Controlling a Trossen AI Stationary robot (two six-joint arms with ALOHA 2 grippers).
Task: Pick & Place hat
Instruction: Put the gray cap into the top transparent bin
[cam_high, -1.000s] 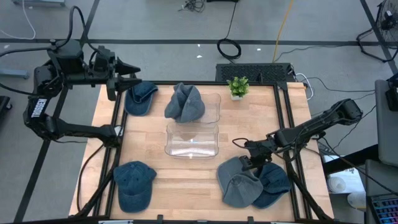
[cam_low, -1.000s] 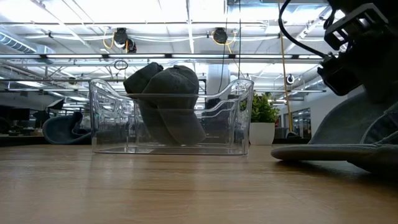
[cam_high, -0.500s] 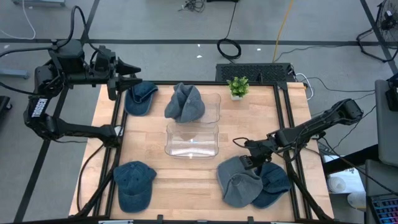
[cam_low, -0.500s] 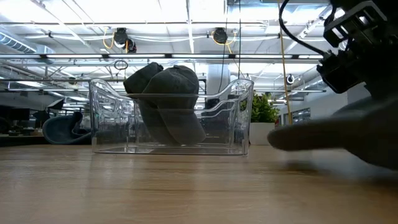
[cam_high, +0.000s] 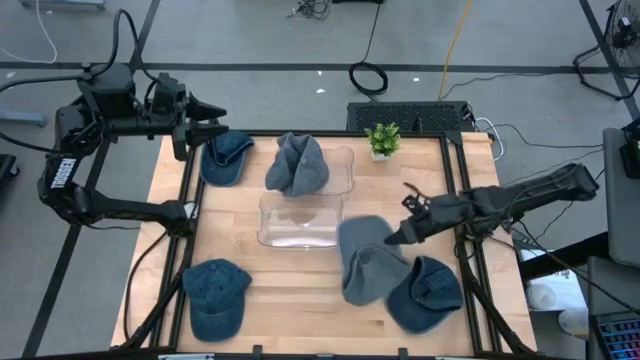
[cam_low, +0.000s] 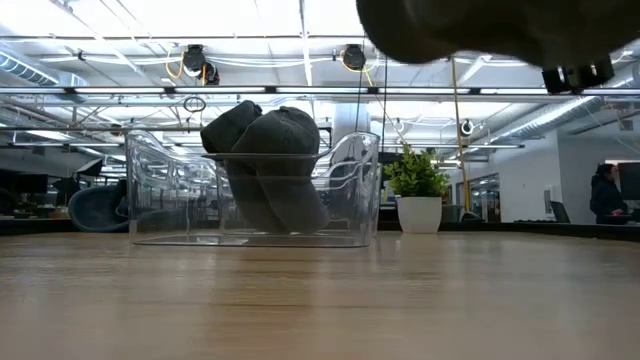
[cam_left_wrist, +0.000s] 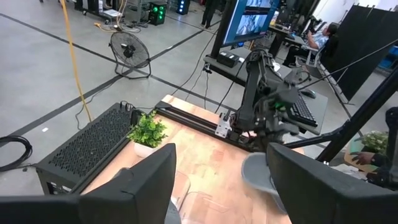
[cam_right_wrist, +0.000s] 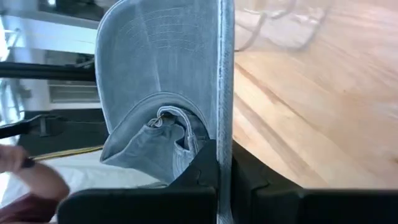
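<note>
A grey hat (cam_high: 366, 262) hangs in the air just right of the clear bin (cam_high: 300, 222), with my right gripper (cam_high: 391, 239) shut on it; in the low view the grey hat (cam_low: 480, 25) is high above the table. Another grey hat (cam_high: 297, 165) sits in the bin's far end. Blue hats lie at the far left (cam_high: 228, 155), near left (cam_high: 215, 296) and near right (cam_high: 428, 293). My left gripper (cam_high: 216, 124) stays open above the table's far left corner. My right gripper pinches the grey hat's rim (cam_right_wrist: 208, 134) between its two shut fingers, beside the strap opening at the back (cam_right_wrist: 168, 121). The fingers reach in from the table's right side, slanting down. The hat hangs clear of the table, its brim (cam_right_wrist: 168, 31) pointing away from the gripper.
A small potted plant (cam_high: 382, 138) stands at the far edge, right of the bin. The metal frame rails (cam_high: 455, 200) run along the table's sides. Bare wood lies in the middle near the front edge (cam_high: 300, 300).
My right gripper has shut on the grey hat, risen and gone toward the bin. The hat, which lay on the near-right blue hat, is lifted clear of it and of the table. The clear bin has slid a little toward the left edge.
</note>
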